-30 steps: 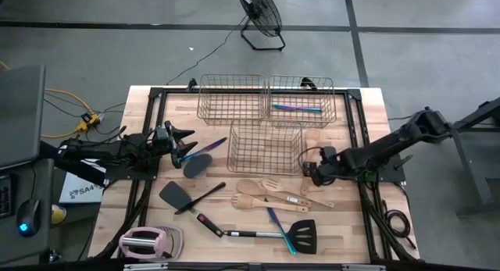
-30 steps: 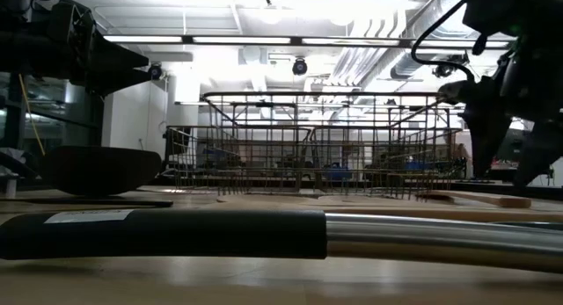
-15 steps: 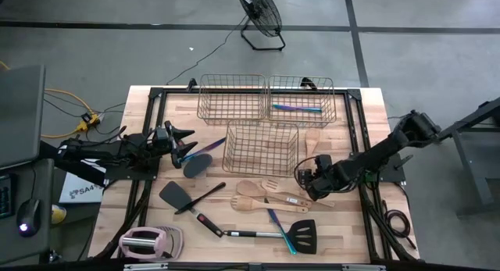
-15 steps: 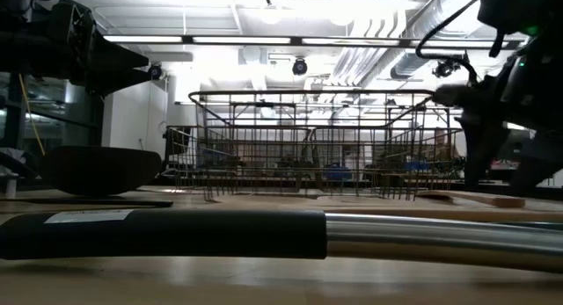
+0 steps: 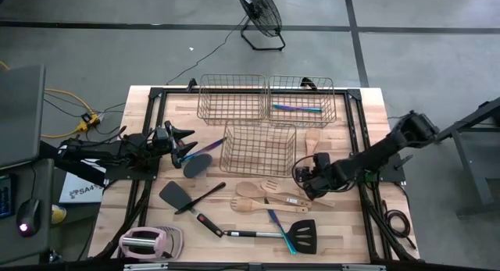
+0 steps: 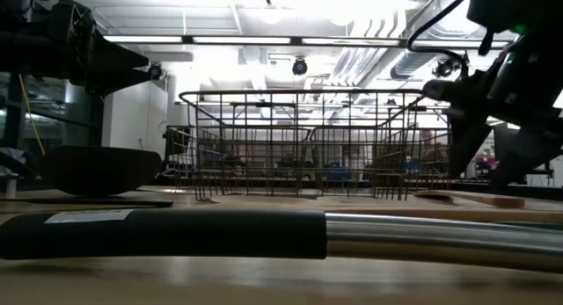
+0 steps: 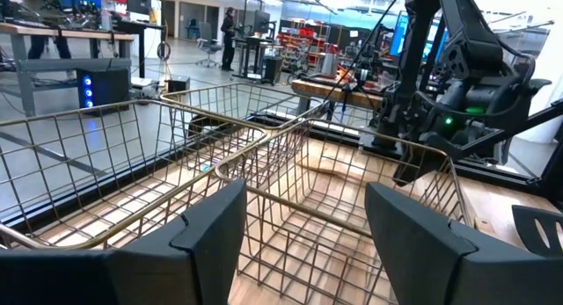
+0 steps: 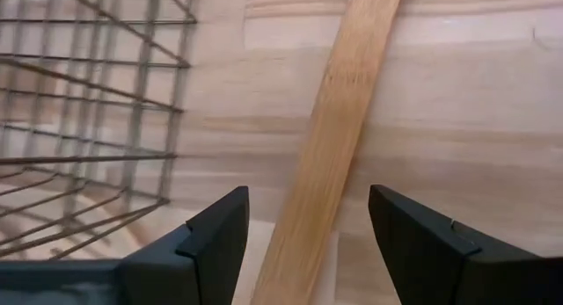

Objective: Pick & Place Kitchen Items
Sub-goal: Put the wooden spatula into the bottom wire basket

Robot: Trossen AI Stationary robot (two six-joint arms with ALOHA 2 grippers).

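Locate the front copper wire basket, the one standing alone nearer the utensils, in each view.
High view: front wire basket at table centre, below the two rear baskets.
Low view: fills the middle, its top rim spanning most of the width.
Left wrist view: straight ahead, beyond the open left fingers.
Right wrist view: only a corner, beside the wooden handle.
Shared landmark: the right gripper by the basket's right side.

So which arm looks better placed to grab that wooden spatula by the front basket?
The right one, probably. The right gripper hangs open directly over the wooden spatula, whereas the left gripper sits across the table.
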